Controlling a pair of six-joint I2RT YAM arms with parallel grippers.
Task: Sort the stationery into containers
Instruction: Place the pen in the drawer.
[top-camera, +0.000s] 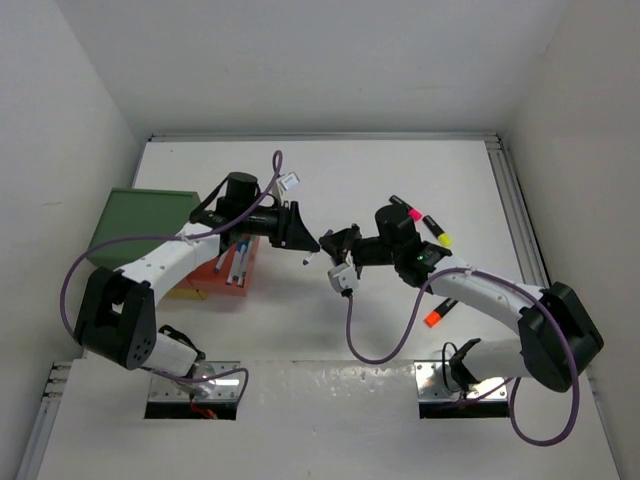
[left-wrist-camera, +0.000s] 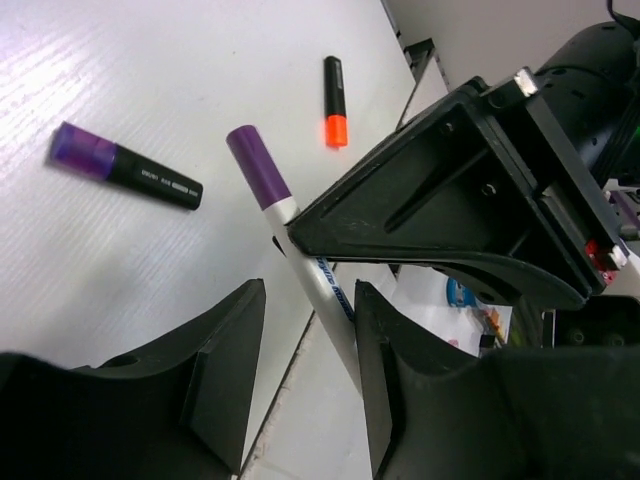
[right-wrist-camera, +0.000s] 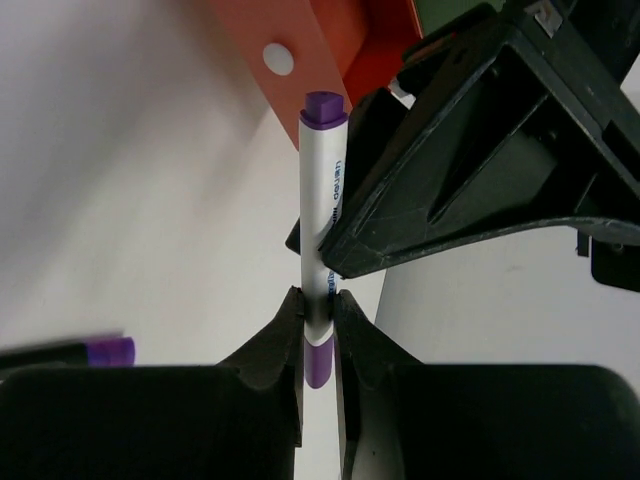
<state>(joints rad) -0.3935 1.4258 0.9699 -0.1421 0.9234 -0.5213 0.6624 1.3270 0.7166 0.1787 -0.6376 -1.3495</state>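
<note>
Here, right jaws clamp the purple-capped pen (right-wrist-camera: 322, 200); left jaws straddle its barrel, parted, not gripping.

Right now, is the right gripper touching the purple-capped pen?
Touching. In the right wrist view the right gripper clamps the pen: both fingers press its white barrel, with no gap.

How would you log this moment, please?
phase: handover | right claw: shut on purple-capped pen | left claw: open around it
</note>
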